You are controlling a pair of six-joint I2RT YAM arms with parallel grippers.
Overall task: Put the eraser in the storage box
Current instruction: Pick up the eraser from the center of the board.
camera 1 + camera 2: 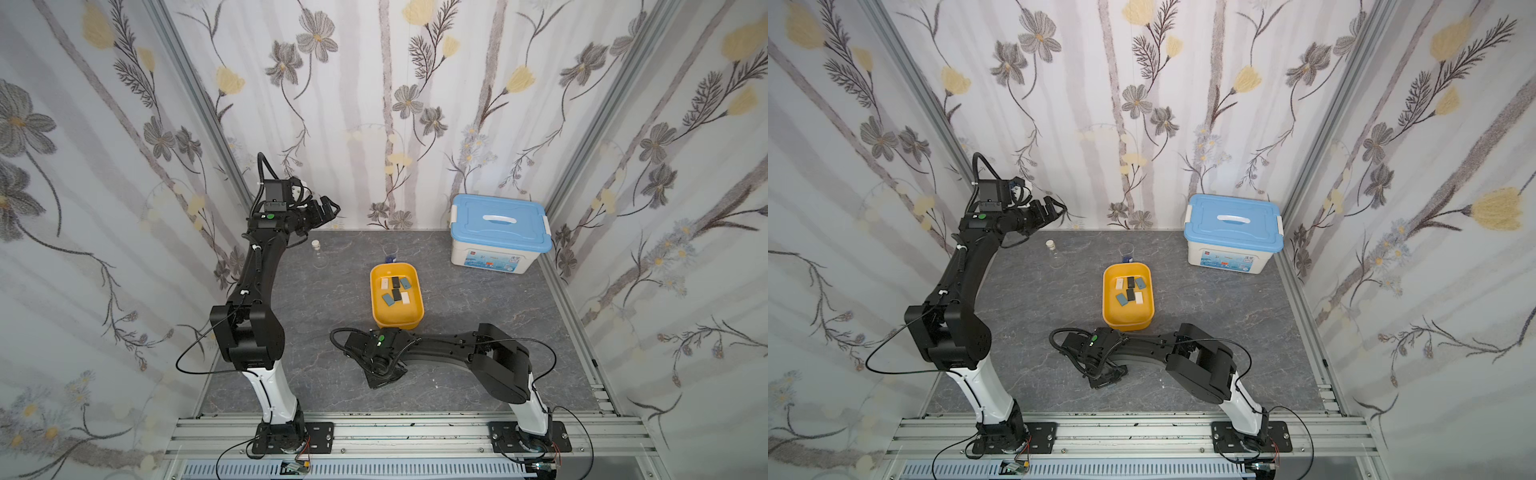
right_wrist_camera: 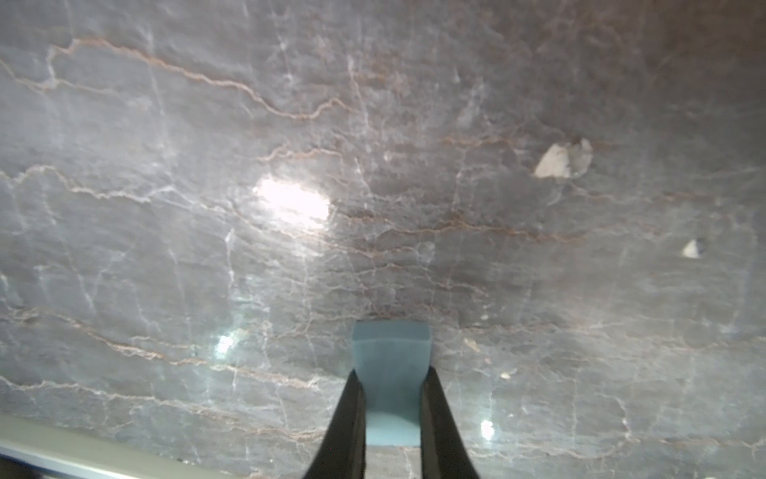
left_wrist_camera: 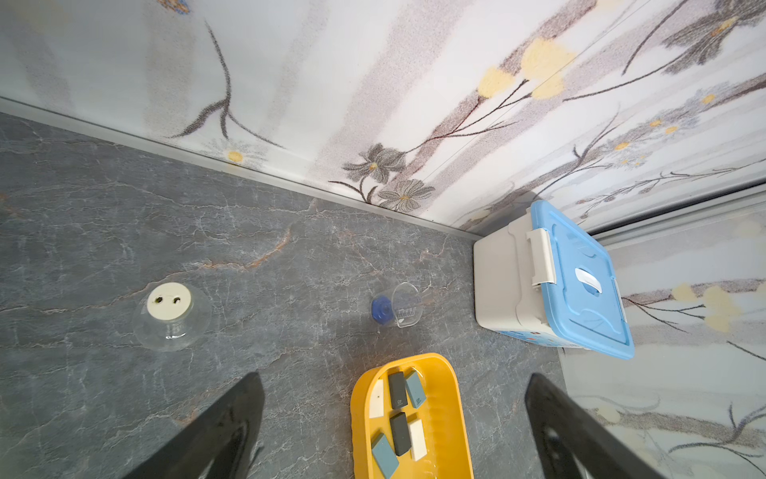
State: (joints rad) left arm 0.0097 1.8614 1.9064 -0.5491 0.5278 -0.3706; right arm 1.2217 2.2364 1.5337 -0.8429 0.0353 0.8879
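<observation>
Enclosure: three walls (image 1: pixel 374 83) papered with grey and yellow flowers on pale stripes, joined at the corners by aluminium posts (image 1: pixel 199 95). Floor: a grey marble-patterned surface (image 1: pixel 324 299) with rust-coloured veins, carrying a bright glare (image 2: pixel 292 201) and two pale chips (image 2: pixel 561 159) ahead of the right gripper (image 2: pixel 393 373).

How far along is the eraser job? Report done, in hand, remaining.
Done: six erasers lie in the storage box. In hand: right gripper shut on a blue eraser low at the table. Remaining: lift it, carry it to the box, release. Left gripper open.
</observation>
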